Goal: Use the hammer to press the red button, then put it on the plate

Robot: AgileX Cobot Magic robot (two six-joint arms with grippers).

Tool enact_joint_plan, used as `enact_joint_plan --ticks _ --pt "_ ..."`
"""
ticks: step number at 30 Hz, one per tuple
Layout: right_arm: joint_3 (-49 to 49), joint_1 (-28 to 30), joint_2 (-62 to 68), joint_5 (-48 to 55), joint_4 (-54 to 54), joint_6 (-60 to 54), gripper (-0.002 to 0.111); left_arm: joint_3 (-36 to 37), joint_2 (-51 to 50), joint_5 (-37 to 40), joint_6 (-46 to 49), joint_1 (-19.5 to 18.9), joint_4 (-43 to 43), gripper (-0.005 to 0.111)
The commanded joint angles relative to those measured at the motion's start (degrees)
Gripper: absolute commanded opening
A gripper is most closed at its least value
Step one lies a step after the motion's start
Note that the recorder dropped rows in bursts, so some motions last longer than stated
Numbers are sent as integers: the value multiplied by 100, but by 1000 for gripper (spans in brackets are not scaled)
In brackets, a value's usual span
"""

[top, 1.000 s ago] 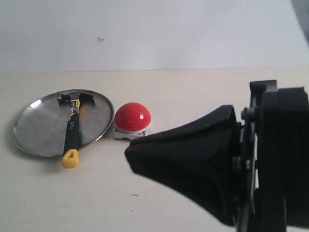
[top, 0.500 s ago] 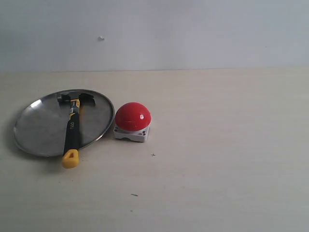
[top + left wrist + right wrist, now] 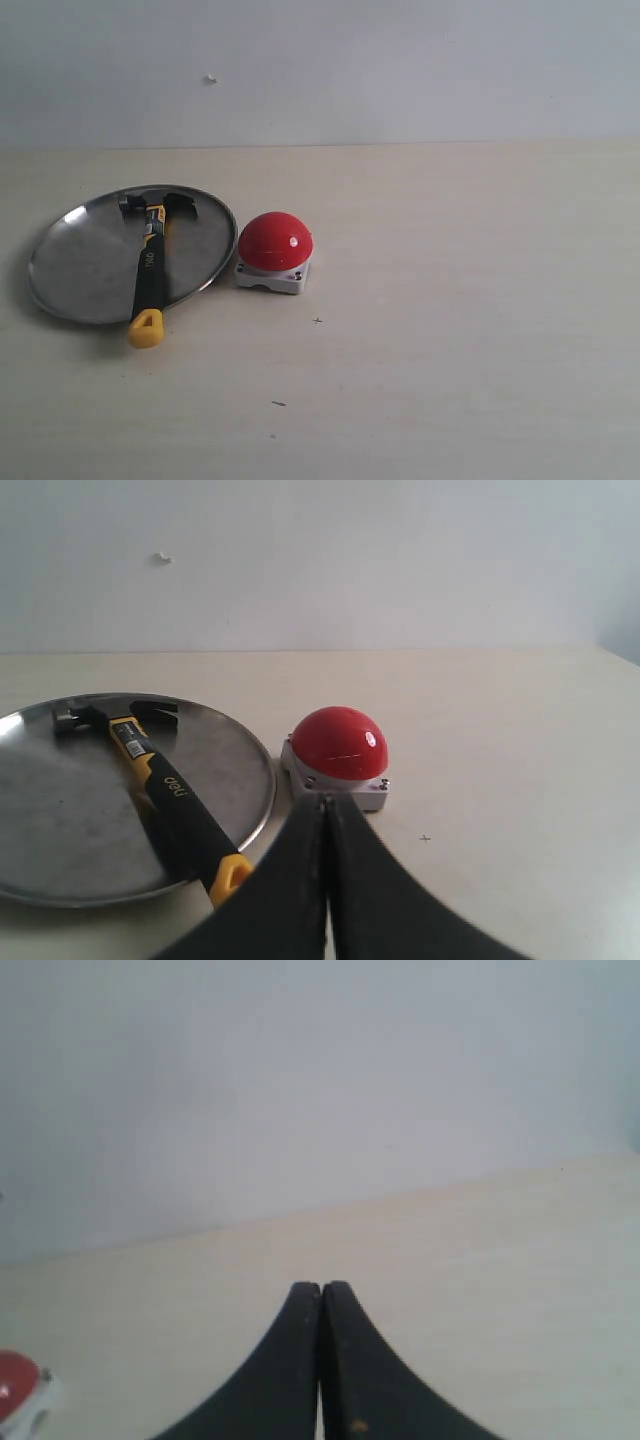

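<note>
Black-handled hammer (image 3: 150,272) lies on the plate (image 3: 75,265), yellow end past its rim. My left pincer (image 3: 325,810) and right pincer (image 3: 320,1295): closed, empty. My arm has withdrawn.

The plate (image 3: 80,268) is dull silver. On it, the hammer (image 3: 150,275) shows a dark steel head, black handle, yellow neck band and yellow end. Beside the plate, the red button (image 3: 275,241) is glossy red on a light-grey base.

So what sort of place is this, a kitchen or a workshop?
Likely a robot test bench, not a home: a pale tabletop against a blank wall, with a hammer on a metal plate beside a red button.
</note>
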State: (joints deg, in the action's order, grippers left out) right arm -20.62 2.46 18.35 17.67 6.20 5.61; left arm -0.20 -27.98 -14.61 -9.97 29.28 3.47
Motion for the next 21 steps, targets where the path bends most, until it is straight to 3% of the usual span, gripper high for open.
enact_joint_plan --ticks 1,15,21 --pt "298 24 -285 171 -121 -654 0 20 23 -7 12 -14 -12 0" --pt "1304 24 -1808 41 -865 -636 0 20 23 -7 12 -14 -12 0" --pt "1695 24 -1835 36 -852 -641 0 20 23 -7 22 -14 -12 0"
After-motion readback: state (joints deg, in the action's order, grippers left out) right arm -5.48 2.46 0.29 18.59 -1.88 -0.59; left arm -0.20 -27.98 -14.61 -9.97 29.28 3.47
